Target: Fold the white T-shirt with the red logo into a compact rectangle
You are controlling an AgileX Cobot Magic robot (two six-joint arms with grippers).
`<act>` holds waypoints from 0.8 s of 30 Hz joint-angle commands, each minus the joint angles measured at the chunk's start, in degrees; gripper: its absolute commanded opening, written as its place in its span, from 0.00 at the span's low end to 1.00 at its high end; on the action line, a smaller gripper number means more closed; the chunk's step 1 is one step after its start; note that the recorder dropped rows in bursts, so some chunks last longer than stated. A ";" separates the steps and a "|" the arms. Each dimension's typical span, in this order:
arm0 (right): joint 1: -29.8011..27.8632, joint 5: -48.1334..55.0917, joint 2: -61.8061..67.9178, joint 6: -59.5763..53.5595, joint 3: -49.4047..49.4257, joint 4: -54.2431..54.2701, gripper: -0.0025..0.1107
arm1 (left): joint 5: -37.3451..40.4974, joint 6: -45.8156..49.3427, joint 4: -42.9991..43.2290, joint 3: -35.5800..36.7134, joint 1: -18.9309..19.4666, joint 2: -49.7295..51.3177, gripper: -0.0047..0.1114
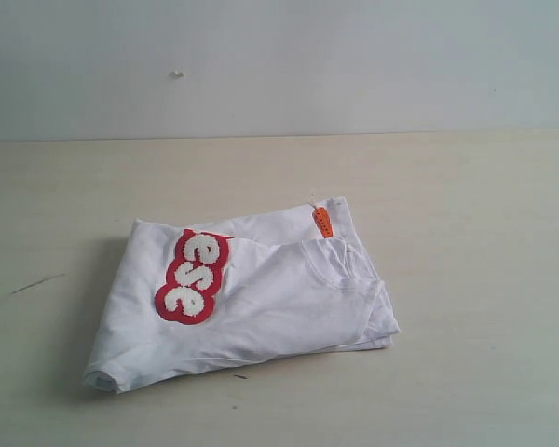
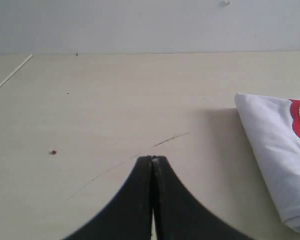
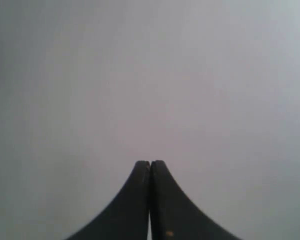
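White T-shirt (image 1: 261, 298) folded, long axis left-right, orange tag (image 1: 322, 223) rightward

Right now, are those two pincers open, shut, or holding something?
Left pincer: shut, holding nothing.
Right pincer: shut, holding nothing.

1. You've got a pale wood-look counter (image 1: 466, 233) with a plain light wall (image 1: 354, 56) behind it.
2. Thin dark scratch (image 1: 37, 284) on the counter, left in the exterior view.
3. Small dark fleck (image 1: 239, 376) nearer the front.
4. Tiny mark (image 1: 176, 74) on the wall.
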 commanded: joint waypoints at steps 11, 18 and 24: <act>-0.23 9.46 -0.20 -9.40 13.20 -0.38 0.02 | -0.28 -0.52 -0.34 0.12 0.18 -0.28 0.04; -0.23 16.95 -0.20 -11.94 13.20 0.29 0.02 | -0.28 -0.52 -0.34 0.12 0.18 -0.28 0.04; -0.23 18.62 -0.20 -10.51 13.20 1.66 0.02 | -0.28 -0.52 -0.34 0.12 0.18 -0.28 0.04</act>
